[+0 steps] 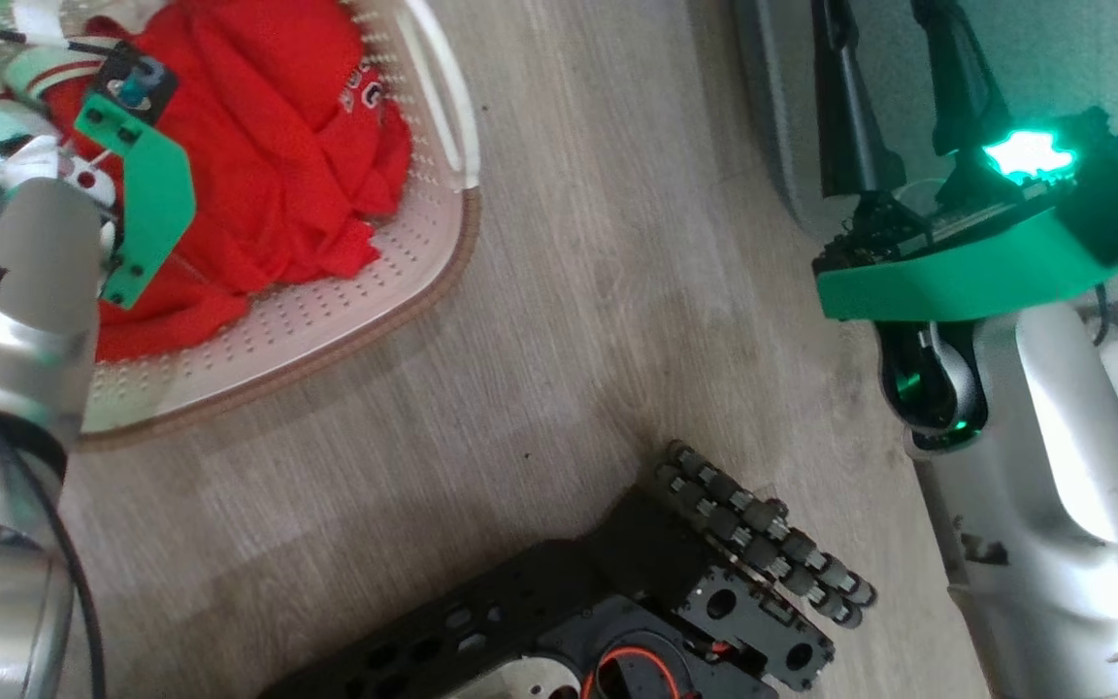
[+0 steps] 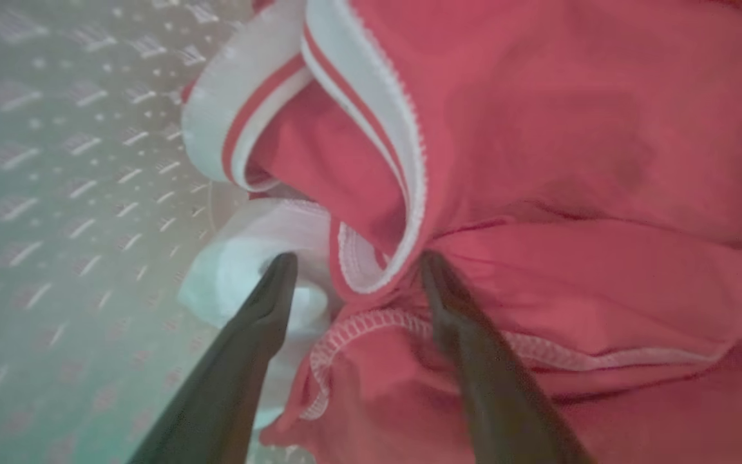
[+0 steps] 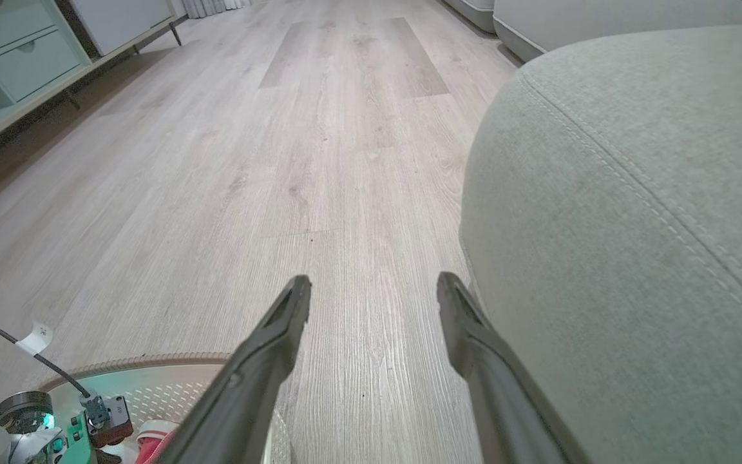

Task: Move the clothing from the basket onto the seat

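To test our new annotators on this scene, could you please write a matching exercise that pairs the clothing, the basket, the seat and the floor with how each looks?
Column one:
1. clothing
2. basket
3. seat
4. floor

Column two:
A. grey fabric with stitched seams
B. bright red with white trim
C. pale wood-look planks
D. cream perforated plastic with a brown rim

Pairs: 1-B, 2-D, 3-A, 4-C

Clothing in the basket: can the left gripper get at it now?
Likely yes: the left gripper, open, sits inside the basket with its fingers straddling a fold of the clothing; nothing intervenes.
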Motion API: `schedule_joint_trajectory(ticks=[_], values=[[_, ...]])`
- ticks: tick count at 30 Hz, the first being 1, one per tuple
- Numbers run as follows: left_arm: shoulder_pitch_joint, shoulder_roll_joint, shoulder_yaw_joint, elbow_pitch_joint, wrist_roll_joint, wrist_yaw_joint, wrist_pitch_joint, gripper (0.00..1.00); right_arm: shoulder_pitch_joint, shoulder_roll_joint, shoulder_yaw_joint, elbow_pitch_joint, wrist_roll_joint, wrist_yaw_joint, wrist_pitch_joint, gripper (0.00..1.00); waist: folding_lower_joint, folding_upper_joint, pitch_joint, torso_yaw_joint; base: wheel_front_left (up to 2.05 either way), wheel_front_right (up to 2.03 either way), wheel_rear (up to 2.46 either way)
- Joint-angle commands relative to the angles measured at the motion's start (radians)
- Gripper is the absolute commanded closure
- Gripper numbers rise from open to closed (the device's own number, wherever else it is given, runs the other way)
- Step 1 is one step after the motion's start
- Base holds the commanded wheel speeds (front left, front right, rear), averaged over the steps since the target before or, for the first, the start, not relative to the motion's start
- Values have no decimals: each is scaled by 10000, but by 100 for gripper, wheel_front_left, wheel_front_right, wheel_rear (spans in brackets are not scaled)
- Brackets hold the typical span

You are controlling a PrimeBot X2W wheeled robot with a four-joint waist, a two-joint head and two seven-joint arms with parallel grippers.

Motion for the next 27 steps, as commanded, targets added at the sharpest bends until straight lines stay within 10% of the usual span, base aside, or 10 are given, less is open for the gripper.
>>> schedule_joint_trajectory(ticks=[1, 9, 10, 12, 27], values=[[-7, 292, 86, -83, 49, 96, 37, 0, 468, 48, 97, -286, 98, -2, -63, 0, 1, 0, 93, -107, 0, 0, 0], [3, 306, -94, 45, -20, 191, 136, 0, 544, 49, -92, -301, 378, -2, -63, 0, 1, 0, 250, -66, 0, 0, 0], [-13, 296, -104, 55, -43, 193, 148, 50, 531, 49, -102, -296, 392, -2, -63, 0, 1, 0, 263, -56, 0, 0, 0], [-42, 282, -137, 72, -78, 193, 148, 99, 492, 49, -118, -285, 424, -2, -63, 0, 1, 0, 277, -43, 0, 0, 0], [521, -966, 606, -503, -1598, 217, -2276, 100, 926, 49, -970, 348, -253, -2, -63, 0, 1, 0, -1245, 1531, 0, 0, 0]])
